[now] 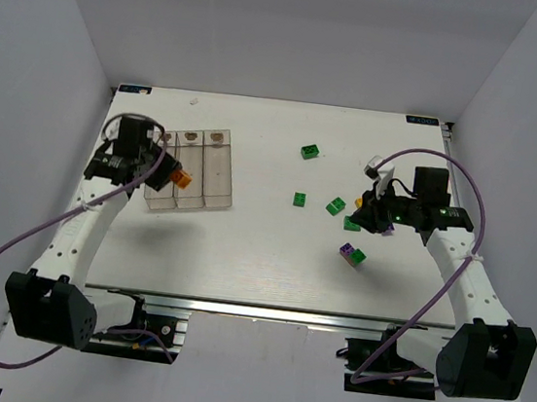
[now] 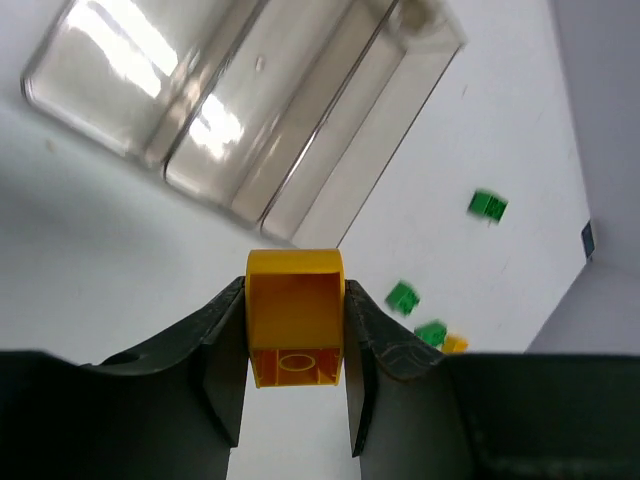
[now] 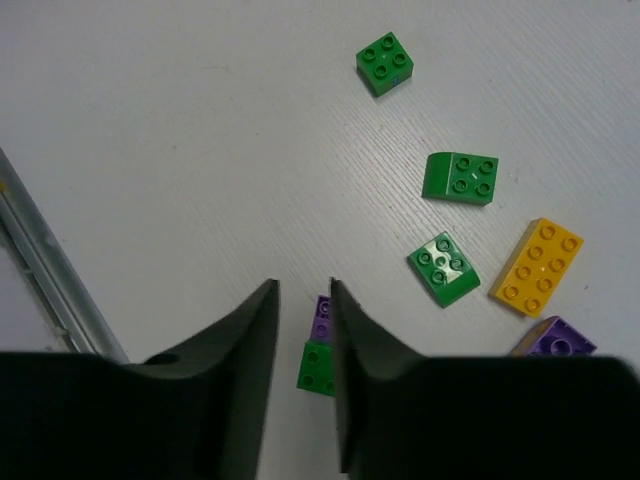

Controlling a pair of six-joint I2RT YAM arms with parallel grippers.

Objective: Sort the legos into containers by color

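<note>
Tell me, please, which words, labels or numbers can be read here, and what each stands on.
No text can be read in any view.
Far-left label on the table: too small to read.
Far-right label on the same edge: too small to read.

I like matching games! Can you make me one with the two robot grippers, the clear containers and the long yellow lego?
Things:
1. left gripper
2. right gripper
3. containers
4. long yellow lego

States:
A. lies flat on the table beside a green lego
B. shut on a yellow-orange lego
C. open, with a purple-and-green pair seen through the gap
D. clear, joined side by side

Pairs: 1-B, 2-C, 3-D, 4-A
</note>
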